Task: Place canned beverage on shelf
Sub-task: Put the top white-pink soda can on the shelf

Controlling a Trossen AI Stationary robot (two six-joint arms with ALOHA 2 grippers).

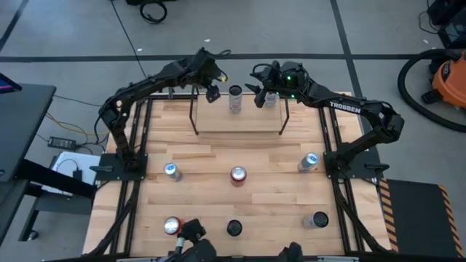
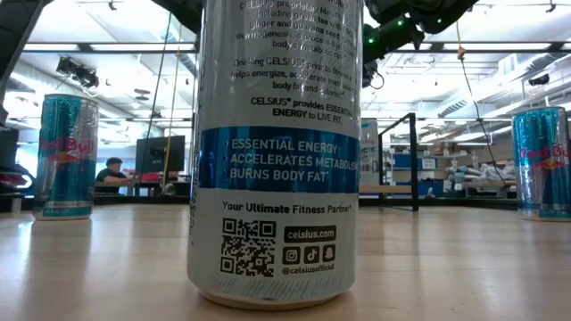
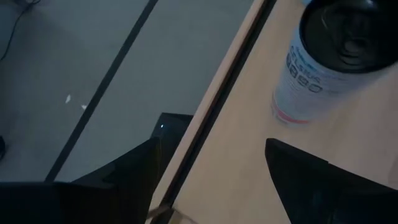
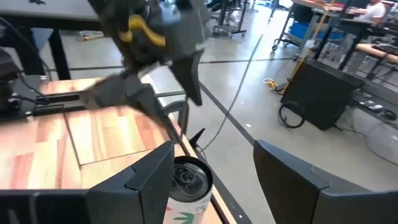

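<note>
The shelf [image 1: 239,120], a low light-wood platform with black corner rods, stands at the table's far middle. Two cans stand upright on it: a white and pink can [image 1: 234,98] and a pale can [image 1: 270,99]. My left gripper [image 1: 212,90] is open just left of the white and pink can, which shows beyond its fingers in the left wrist view [image 3: 326,59]. My right gripper [image 1: 261,95] is open beside the white and pink can. In the right wrist view a dark-topped can [image 4: 188,184] stands beside one finger [image 4: 146,174]. My right gripper has one finger [image 4: 155,168] close against the side of the dark-topped can's rim [image 4: 186,169]. The can stands upright on the shelf. I cannot tell whether the finger touches it. My left gripper touches nothing.
Several more cans stand on the table: three in a middle row [image 1: 171,171] [image 1: 238,175] [image 1: 309,161] and three near the front edge [image 1: 172,225] [image 1: 234,228] [image 1: 317,219]. One [image 2: 272,152] fills the low view. The two grippers are close together over the shelf.
</note>
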